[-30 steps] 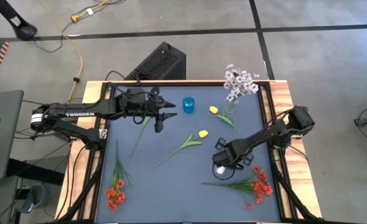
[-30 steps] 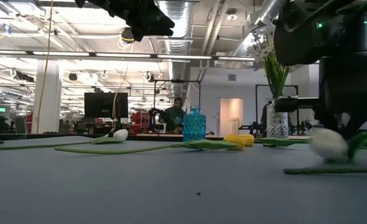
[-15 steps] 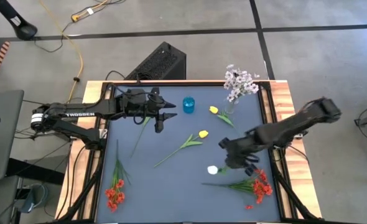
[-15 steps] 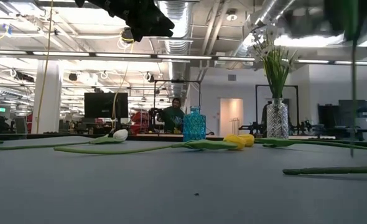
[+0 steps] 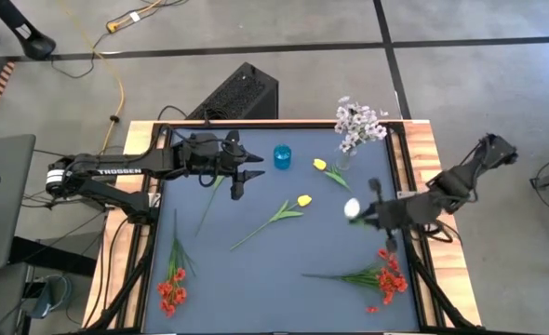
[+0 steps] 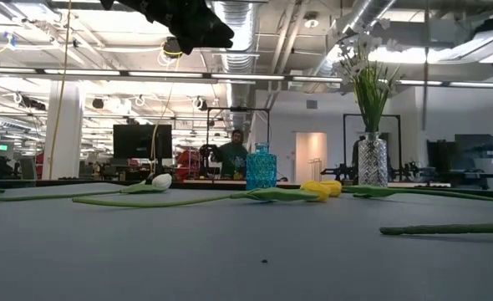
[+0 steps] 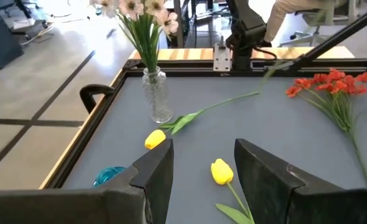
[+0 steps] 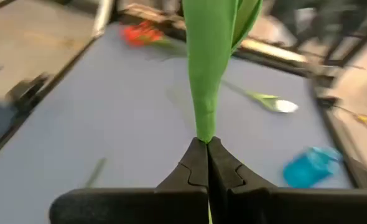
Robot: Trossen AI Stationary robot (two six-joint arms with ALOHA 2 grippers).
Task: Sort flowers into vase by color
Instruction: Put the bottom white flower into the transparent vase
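My right gripper [image 5: 372, 211] hangs high over the table's right side, shut on a white tulip whose bloom [image 5: 352, 208] points toward the table's left. My left gripper [image 5: 244, 174] waits open above the far left, near the blue vase [image 5: 282, 156]. A second white tulip [image 5: 209, 203] lies flat below it. Two yellow tulips [image 5: 302, 200] [image 5: 319, 165] lie mid-table. A clear vase [image 6: 370, 160] at the far right holds lilac-white sprays [image 5: 358, 123]. Red clusters lie at the near left [image 5: 172, 288] and near right [image 5: 388, 277]. My right gripper pinches the white tulip's green stem and leaf [image 8: 203, 127] between its two fingertips, a short way behind the bloom. The fingers come roughly level from the table's right. The tulip is lifted clear of the table, with the green part running on ahead of the fingers.
The grey mat has a dark frame [image 5: 397, 177] and wooden rim around it. A black box [image 5: 237, 93] stands beyond the far edge. The blue vase [image 8: 311, 167] and the lying white tulip [image 8: 286, 106] show ahead of the right gripper. Bare mat lies in the near middle [image 5: 265, 279].
My right gripper has risen from the mat and drawn back toward the table's right and far edge, turning from pointing down to nearly level. It has closed on the white tulip. The tulip, lying on the mat before, is now lifted clear.
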